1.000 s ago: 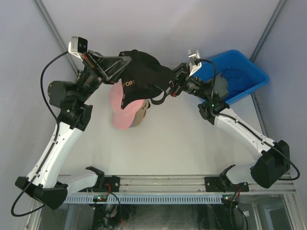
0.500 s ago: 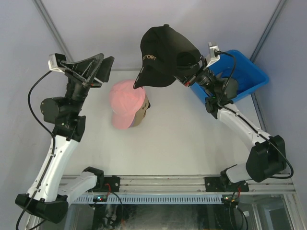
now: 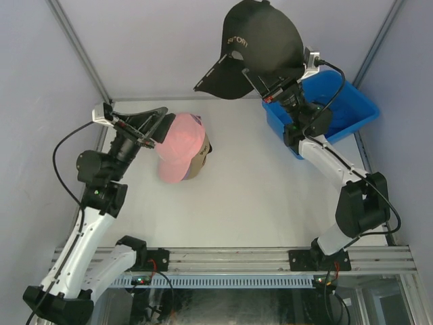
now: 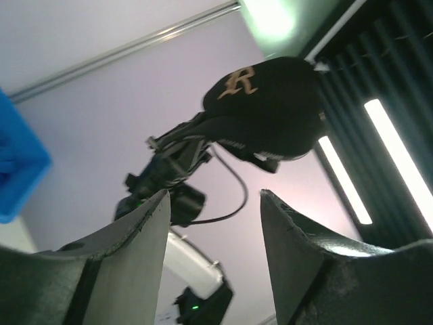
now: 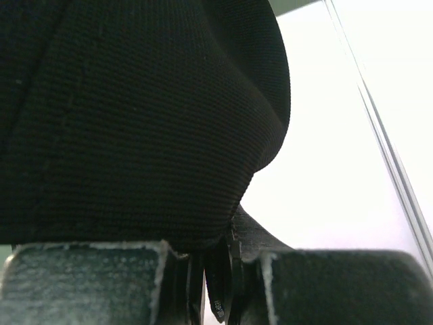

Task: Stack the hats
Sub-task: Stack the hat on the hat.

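Up close, the right gripper (image 5: 216, 288) has its fingers clamped on the rear edge of the black cap (image 3: 260, 44). The cap hangs in the air at about one o'clock in the overhead view, its brim pointing toward eight o'clock. The left gripper (image 3: 154, 123) has its fingers spread apart around nothing, at the nine o'clock side of the pink cap (image 3: 181, 142); whether they touch it I cannot tell. That cap sits on a tan cap (image 3: 201, 160) on the white table (image 3: 270, 203). A blue bin (image 3: 352, 101) stands at two o'clock.

Blue bin (image 3: 348, 101) at white table's (image 3: 257, 196) corner
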Tool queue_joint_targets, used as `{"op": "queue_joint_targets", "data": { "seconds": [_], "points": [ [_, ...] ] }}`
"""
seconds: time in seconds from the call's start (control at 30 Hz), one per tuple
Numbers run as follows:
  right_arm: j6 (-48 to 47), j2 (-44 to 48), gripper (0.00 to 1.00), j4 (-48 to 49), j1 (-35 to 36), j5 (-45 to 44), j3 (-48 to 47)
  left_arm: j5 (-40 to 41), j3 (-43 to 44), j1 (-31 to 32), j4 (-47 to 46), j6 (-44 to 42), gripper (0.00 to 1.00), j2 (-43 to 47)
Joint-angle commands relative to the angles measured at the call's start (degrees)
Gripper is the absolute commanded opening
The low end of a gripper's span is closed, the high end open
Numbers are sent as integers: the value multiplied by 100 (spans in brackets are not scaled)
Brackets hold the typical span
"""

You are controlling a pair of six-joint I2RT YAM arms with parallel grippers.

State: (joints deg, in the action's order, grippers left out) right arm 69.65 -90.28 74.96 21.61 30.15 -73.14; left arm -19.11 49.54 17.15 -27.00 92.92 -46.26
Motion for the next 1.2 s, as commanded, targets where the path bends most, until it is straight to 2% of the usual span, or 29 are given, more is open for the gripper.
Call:
{"op": "queue_joint_targets", "data": {
  "seconds": [0.0,0.07,0.13,0.3,0.37,0.47,0.6,0.8,1.17],
  "points": [
    [228,-84,0,413,229,-552,-534,-171,757,43,1517,-2012,60,351],
    [236,-241,0,602,311,-564,-681,-238,636,43,1384,-1887,60,365],
    [346,-404,0,803,334,-544,-846,-349,409,44,873,-1403,60,318],
    [502,-774,0,1125,351,-205,-1265,-231,-81,343,-1024,460,60,57],
    [416,-801,0,1135,381,-37,-1323,-2,-54,564,-1351,1008,60,-35],
    [342,-866,0,1142,422,173,-1477,241,174,867,-1375,1601,60,-141],
    [341,-1018,0,1153,499,496,-1822,442,540,1241,-1210,2001,70,-190],
    [269,-1137,0,1161,681,678,-1990,811,744,1263,-820,2169,72,-17],
    [369,-1520,0,1170,1039,901,-2561,466,1216,1276,-921,2428,72,-421]
  ]
}}
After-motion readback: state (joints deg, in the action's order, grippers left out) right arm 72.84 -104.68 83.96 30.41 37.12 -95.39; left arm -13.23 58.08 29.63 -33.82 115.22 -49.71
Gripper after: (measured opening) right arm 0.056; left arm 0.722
